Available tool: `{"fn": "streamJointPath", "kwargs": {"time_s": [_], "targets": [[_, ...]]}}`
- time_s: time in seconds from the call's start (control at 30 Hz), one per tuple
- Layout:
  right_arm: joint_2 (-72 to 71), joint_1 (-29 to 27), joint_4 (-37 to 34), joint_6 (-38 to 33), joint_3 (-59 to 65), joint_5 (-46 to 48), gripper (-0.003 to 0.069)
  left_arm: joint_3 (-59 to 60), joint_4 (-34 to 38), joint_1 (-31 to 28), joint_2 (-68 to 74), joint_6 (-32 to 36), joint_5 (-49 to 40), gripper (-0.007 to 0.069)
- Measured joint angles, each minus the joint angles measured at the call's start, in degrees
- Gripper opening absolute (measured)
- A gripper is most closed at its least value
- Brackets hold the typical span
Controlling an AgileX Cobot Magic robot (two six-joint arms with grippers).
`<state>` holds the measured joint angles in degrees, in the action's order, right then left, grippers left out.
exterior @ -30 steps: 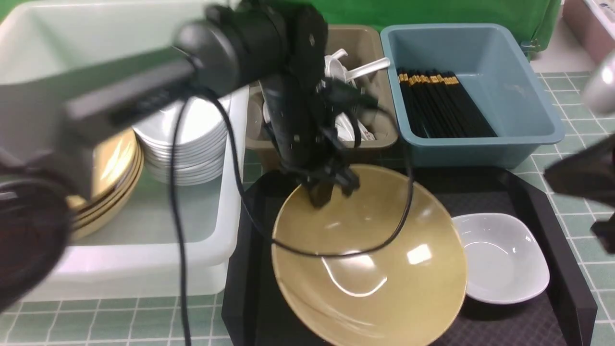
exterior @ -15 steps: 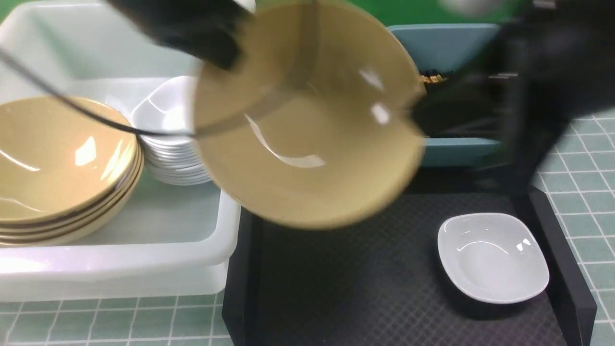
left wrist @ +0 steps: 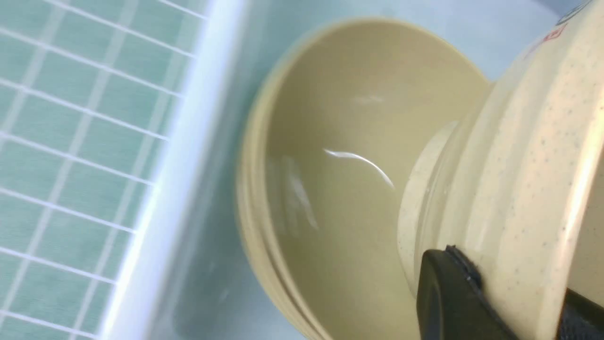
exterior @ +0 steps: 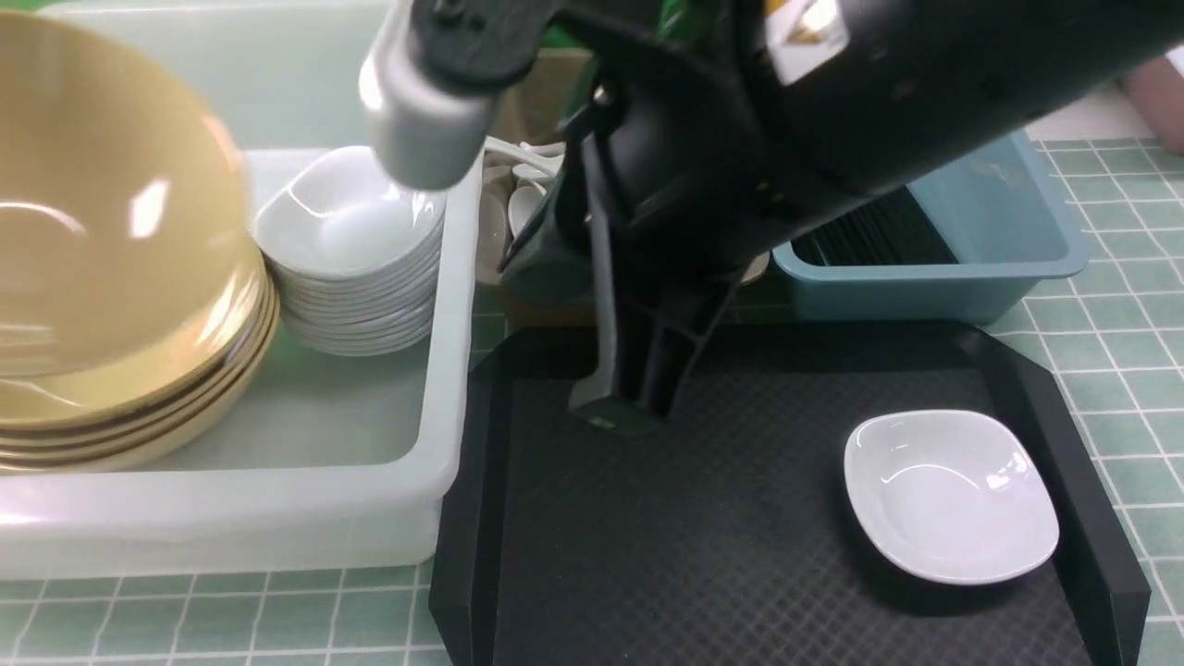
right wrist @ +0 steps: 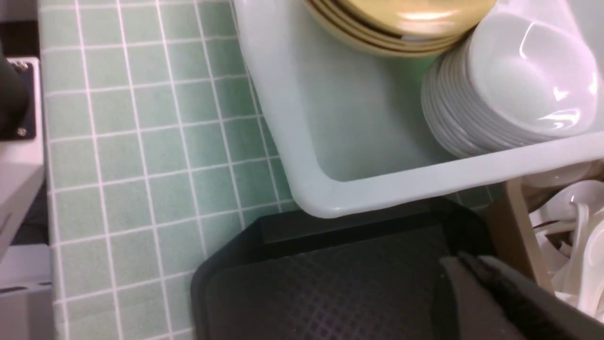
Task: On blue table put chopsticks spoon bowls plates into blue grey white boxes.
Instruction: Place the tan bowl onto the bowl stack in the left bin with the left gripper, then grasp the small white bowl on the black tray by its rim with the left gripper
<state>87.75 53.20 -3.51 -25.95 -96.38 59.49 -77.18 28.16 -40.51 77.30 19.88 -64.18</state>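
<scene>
My left gripper (left wrist: 514, 307) is shut on the rim of a tan bowl (exterior: 102, 203), one finger outside the wall and one inside. The bowl hangs tilted over the stack of bowls (exterior: 139, 416) in the white box (exterior: 277, 518); this gripper is out of the front view. A stack of white plates (exterior: 361, 277) stands beside that stack. One plate (exterior: 953, 495) lies on the black tray (exterior: 740, 536). My right gripper (exterior: 624, 407) is nearly shut and empty above the tray's far left part. Chopsticks (exterior: 879, 240) lie in the blue box (exterior: 999, 250). Spoons (exterior: 523, 185) fill the grey box (exterior: 536, 88).
My right arm crosses the upper middle of the front view and hides most of the grey box and part of the blue box. The black tray sits on the tiled blue table (exterior: 1128, 314), close against the white box's right wall.
The left arm lifted the tan bowl off the black tray and carried it left over the bowl stack. The right arm swung in from the right to above the tray.
</scene>
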Motion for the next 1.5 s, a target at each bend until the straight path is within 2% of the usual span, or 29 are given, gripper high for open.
{"fn": "streamJointPath", "kwargs": {"time_s": [0.1, 0.3, 0.47, 0.63, 0.67, 0.7, 0.73, 0.8, 0.93, 1.03, 1.1, 1.17, 1.2, 1.23, 1.37, 1.43, 1.47, 1.5], "targets": [[0.79, 0.0, 0.15, -0.93, 0.0, 0.0, 0.0048, 1.03, 0.55, -0.57, 2.01, -0.4, 3.1, 0.0006], [1.02, 0.0, 0.36, -2.52, 0.0, 0.0, 0.0048, 1.5, 1.04, -0.36, 8.58, -0.75, 3.63, 0.0013], [1.02, 0.0, 0.47, -2.84, 0.0, 0.0, 0.0048, 1.5, 0.45, -0.36, 13.49, -0.87, 4.2, 0.0076], [1.02, -0.43, 0.59, -2.84, 0.0, 0.0, 0.0048, 1.5, -0.4, -0.36, 15.39, -0.82, 4.07, 0.0243], [1.09, -0.83, 0.59, -2.84, 0.0, 0.05, 0.0048, 1.5, -0.96, -0.36, 15.38, -0.82, 4.0, 0.0304], [1.09, -0.92, 0.59, -2.84, 0.0, 0.05, 0.0048, 1.5, -1.17, -0.36, 15.38, -0.82, 4.0, 0.0314], [1.2, -1.69, 0.59, -2.91, 0.0, 0.05, 0.0048, 1.44, -1.68, -0.36, 15.38, -0.82, 3.7, 0.0393], [1.25, -2.64, 0.6, -2.91, 0.0, 0.18, 0.0048, 0.95, -1.98, -0.36, 15.38, -0.82, 2.99, 0.0462], [1.25, -4.27, 0.66, -2.74, 0.0, 0.63, 0.0048, -2.27, -1.99, -0.36, 14.03, -1.66, 0.34, 0.0537], [1.25, -5.78, 0.66, -2.11, 0.0, 0.98, 0.0048, -7.5, -1.61, 1.4, 11.33, -2.36, -2.56, 0.0548], [1.25, -6.93, 0.66, -1.24, 0.0, 1.59, 0.0048, -10.7, -1.48, 4.51, 9.49, -2.76, -4.39, 0.0544], [1.25, -8.4, 0.66, -0.82, 0.0, 2.68, 0.0048, -13.2, -1.48, 10.1, 7.84, -2.81, -5.56, 0.0538], [1.25, -9.61, 0.66, -0.3, 0.0, 3.84, 0.0048, -14.36, -1.33, 15.2, 6.85, -2.81, -5.95, 0.0522], [1.2, -9.78, 0.71, -0.17, 0.0, 4.07, 0.0048, -14.47, -1.33, 16.01, 6.85, -2.81, -6.04, 0.0521], [0.64, -14.06, 0.85, 0.89, 0.05, 10.47, 0.0048, -14.9, -3.73, 35.59, 7.9, -2.81, -6.89, 0.0486], [-0.22, -16.07, 0.87, 2.02, 0.63, 11.43, 0.0048, -14.94, -6.33, 43.58, 9.93, -3.31, -6.95, 0.0475], [-0.37, -16.26, 0.95, 2.11, 0.9, 11.54, 0.0049, -14.94, -6.67, 44.43, 10.2, -3.38, -6.95, 0.0472], [-1.27, -17.0, 1.01, 2.51, 1.64, 11.64, 0.005, -14.94, -7.93, 48.52, 11.68, -3.9, -6.83, 0.047]]}}
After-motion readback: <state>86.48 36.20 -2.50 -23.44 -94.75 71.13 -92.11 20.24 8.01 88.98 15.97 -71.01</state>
